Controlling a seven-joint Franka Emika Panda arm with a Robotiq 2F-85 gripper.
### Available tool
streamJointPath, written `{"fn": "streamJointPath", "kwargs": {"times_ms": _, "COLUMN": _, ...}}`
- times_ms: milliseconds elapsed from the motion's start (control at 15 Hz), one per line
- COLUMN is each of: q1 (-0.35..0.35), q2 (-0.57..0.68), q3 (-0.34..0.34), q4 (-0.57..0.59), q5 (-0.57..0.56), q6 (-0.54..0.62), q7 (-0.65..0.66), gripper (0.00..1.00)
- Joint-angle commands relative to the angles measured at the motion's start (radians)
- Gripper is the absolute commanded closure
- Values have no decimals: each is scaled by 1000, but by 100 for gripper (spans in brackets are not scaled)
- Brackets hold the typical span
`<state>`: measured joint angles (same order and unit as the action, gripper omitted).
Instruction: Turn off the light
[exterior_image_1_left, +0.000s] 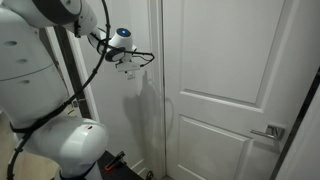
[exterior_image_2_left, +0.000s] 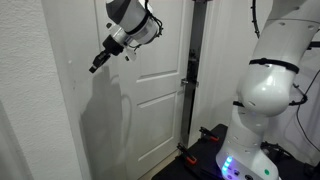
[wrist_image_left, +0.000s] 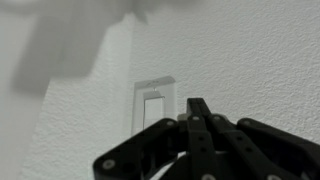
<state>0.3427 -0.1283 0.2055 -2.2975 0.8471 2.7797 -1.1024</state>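
The light switch (wrist_image_left: 154, 106) is a small white rectangular plate with a rocker, set in the textured white wall; it shows in the wrist view just left of centre. My gripper (wrist_image_left: 197, 104) is shut, its black fingers pressed together into one tip. The tip points at the wall just right of the switch plate and close to it; I cannot tell whether they touch. In both exterior views the gripper (exterior_image_1_left: 146, 58) (exterior_image_2_left: 96, 67) is held high beside the door frame, aimed at the wall. The switch is too faint to make out there. No lamp is in view.
A white panelled door (exterior_image_1_left: 230, 80) (exterior_image_2_left: 150, 100) stands slightly open next to the switch wall, with a silver lever handle (exterior_image_1_left: 270, 131) (exterior_image_2_left: 188, 86). The robot's white base (exterior_image_1_left: 70, 140) (exterior_image_2_left: 265, 90) stands close by. A black cable (exterior_image_1_left: 95, 65) hangs along the arm.
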Motion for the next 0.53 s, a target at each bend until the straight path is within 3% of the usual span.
{"fn": "streamJointPath", "kwargs": {"times_ms": 0, "q1": 23, "q2": 31, "q3": -2, "q4": 0, "q5": 86, "q6": 74, "q7": -110, "gripper": 100}}
{"fn": "streamJointPath", "kwargs": {"times_ms": 467, "q1": 36, "q2": 128, "q3": 4, "q4": 50, "q5": 181, "q6": 157, "q7": -243, "gripper": 100}}
